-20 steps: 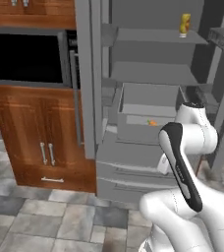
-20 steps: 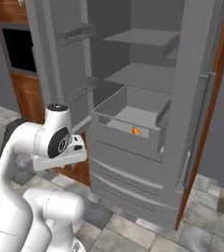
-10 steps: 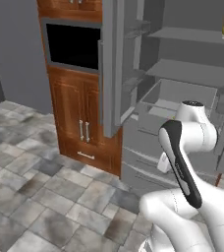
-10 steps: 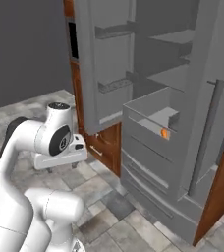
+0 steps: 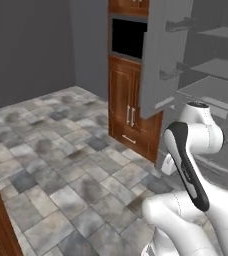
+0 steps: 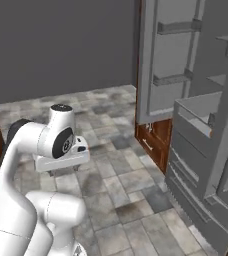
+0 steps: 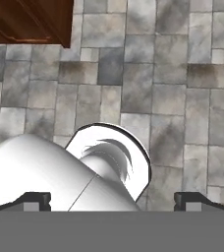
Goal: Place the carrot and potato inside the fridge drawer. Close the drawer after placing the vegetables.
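The two-finger gripper (image 7: 112, 202) points down at the mottled grey stone-tile floor (image 7: 173, 74). Its two small dark finger tips (image 7: 33, 201) sit far apart at opposite sides of the hand view, so the jaws stand wide open, with nothing between them and nothing touching them.

In the right base view the gripper (image 6: 61, 167) hangs folded close to the white arm, above the floor and well apart from the fridge.

The wide light grey box-like fridge drawer (image 6: 198, 114) juts out of the tall matte grey fridge (image 6: 221, 150), pulled open, its flat plain front smooth and unmarked. A tiny orange speck at the drawer's near corner may be the carrot (too small to tell).

Beside the fridge's open grey door (image 5: 161, 55) stand glossy brown wooden cabinets (image 5: 128, 115) with slim metal handles, a black oven recess (image 5: 127, 36) above them.
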